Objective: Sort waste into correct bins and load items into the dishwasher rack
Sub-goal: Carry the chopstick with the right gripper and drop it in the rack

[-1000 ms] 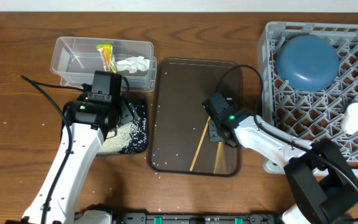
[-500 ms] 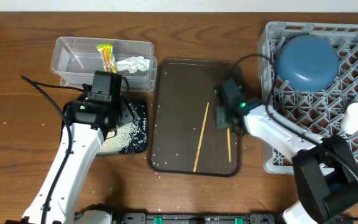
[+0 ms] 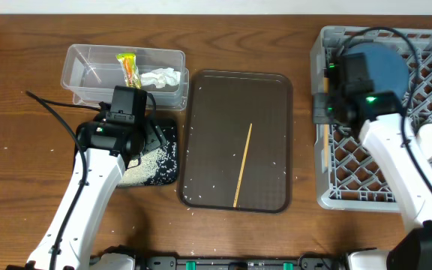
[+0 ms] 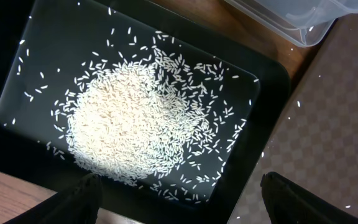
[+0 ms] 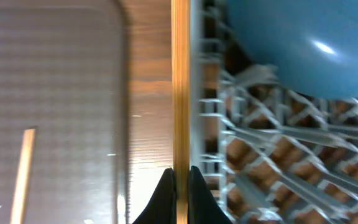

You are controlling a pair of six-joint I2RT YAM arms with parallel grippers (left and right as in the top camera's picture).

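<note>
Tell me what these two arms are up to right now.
The right gripper is shut on one wooden chopstick, holding it at the grey rack's wall nearest the brown tray. The second chopstick lies on that tray. The left gripper hovers open over the black tray, which holds a pile of rice. The snack wrapper and tissue sit in the clear tub, and the dark-blue dish is in the rack.

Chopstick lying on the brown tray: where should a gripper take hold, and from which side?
Probably best to take the chopstick near its middle, straight down from above, closing across its thin width. It lies flat on the tray, slightly slanted, with bare tray on either side for the fingertips.
</note>
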